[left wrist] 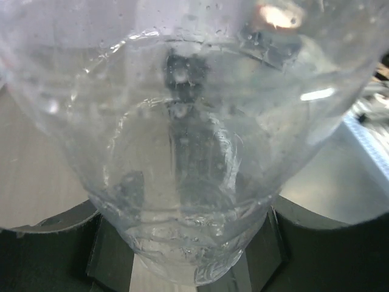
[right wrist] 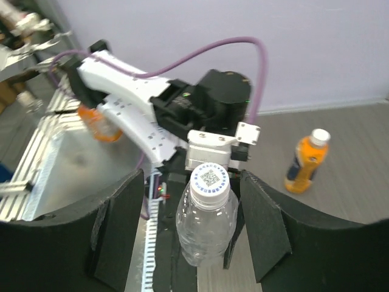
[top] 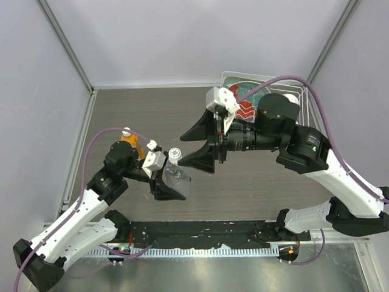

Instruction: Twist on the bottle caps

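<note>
Clear plastic fills almost the whole view of the left wrist camera: the left end effector (top: 175, 181) has the clear bottle (right wrist: 206, 228) between its two fingers, closed on the lower body and holding it upright above the desk (top: 255, 182). Its jaws stand rather wide, because the bottle body is wide, and both dark fingers press against the plastic. On the neck of this bottle sits the white cap (right wrist: 209, 180), which has a small printed code on its top; how tight it sits I cannot tell. The right end effector (top: 183, 151) reaches in from the other side, somewhat higher than the cap. Its jaws are open, and the fingers (right wrist: 121, 237) are still short of the bottle's top with a visible gap, touching neither the cap nor the bottle, so this one holds nothing. The orange bottle (right wrist: 306, 163) stands upright on the desk with a pale cap (right wrist: 320, 136) on it, beside the left arm, on the side of the left end effector that is away from the right one, and apart from both. Far behind the right end effector, at the back of the desk, a red and teal plate (top: 246, 109) lies in a wire rack (top: 255, 75).
</note>
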Robot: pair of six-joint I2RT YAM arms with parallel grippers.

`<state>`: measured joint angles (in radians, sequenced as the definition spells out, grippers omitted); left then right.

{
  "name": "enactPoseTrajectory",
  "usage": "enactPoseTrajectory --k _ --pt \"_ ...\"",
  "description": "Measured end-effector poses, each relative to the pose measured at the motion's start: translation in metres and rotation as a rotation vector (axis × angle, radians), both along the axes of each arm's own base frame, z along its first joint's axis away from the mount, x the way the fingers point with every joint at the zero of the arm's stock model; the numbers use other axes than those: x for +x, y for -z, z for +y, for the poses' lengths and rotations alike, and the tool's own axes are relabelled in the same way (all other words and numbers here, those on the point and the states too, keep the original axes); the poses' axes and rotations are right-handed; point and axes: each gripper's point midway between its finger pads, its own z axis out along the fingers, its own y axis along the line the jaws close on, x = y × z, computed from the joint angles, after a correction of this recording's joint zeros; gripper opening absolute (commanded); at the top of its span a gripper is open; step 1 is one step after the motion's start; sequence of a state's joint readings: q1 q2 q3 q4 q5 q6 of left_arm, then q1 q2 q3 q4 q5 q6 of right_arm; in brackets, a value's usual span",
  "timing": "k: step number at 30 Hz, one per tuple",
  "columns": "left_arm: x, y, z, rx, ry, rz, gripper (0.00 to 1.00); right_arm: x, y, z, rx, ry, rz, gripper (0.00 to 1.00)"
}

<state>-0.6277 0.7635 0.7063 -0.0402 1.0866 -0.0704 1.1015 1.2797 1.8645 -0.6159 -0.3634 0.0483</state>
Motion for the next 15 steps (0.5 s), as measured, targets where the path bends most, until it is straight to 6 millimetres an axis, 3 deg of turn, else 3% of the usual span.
enactPoseTrajectory --k 6,15 --pt "-0.045 -0.004 0.013 -0.018 0.266 0.020 0.01 -0.026 0.023 0.017 -0.012 -0.224 -0.004 0.68" --pt "-0.061 -0.003 0.021 -0.016 0.369 0.048 0.00 -0.040 0.008 0.025 0.066 -0.363 -0.045 0.65"
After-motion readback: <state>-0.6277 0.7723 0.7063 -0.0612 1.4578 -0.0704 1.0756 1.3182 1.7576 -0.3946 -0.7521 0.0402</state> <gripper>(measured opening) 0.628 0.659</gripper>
